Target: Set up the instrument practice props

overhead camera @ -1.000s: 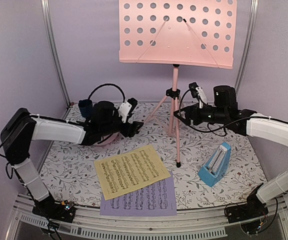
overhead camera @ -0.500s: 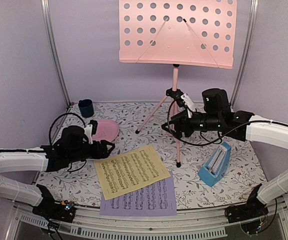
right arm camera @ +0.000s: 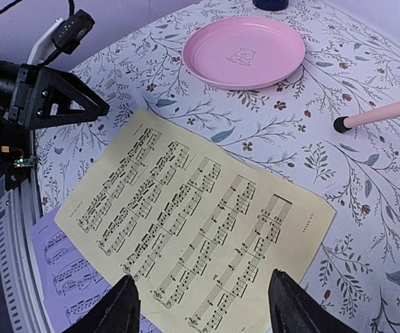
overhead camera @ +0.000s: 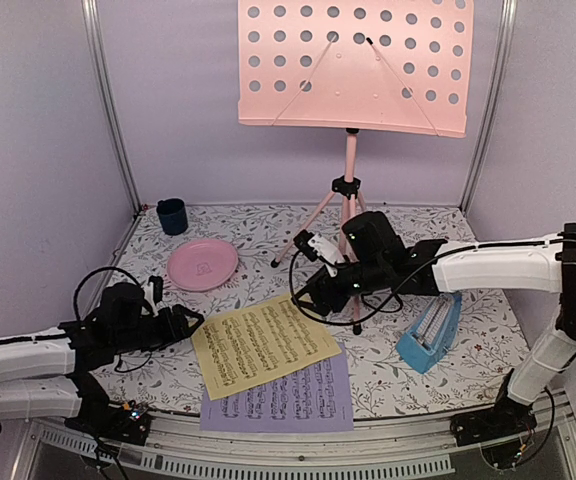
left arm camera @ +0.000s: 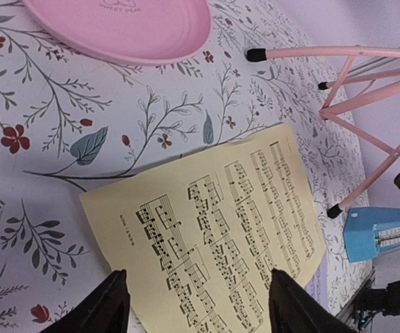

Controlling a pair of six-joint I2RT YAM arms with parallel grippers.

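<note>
Top external: fixed high at the near edge, tilted down across the floral table [overhead camera: 268, 275]. Widest view, with the perforated stand desk [overhead camera: 353, 65] at 12 o'clock.

Left wrist: low and close to the table, facing the yellow sheet [left arm camera: 235, 229]. Pink plate [left arm camera: 117, 24] at 11 o'clock, stand legs [left arm camera: 339, 52] at 2.

Right wrist: a little higher, looking back from the opposite side. Left gripper [right arm camera: 99, 107] at 10 o'clock.

All three views share sheet and plate.
</note>
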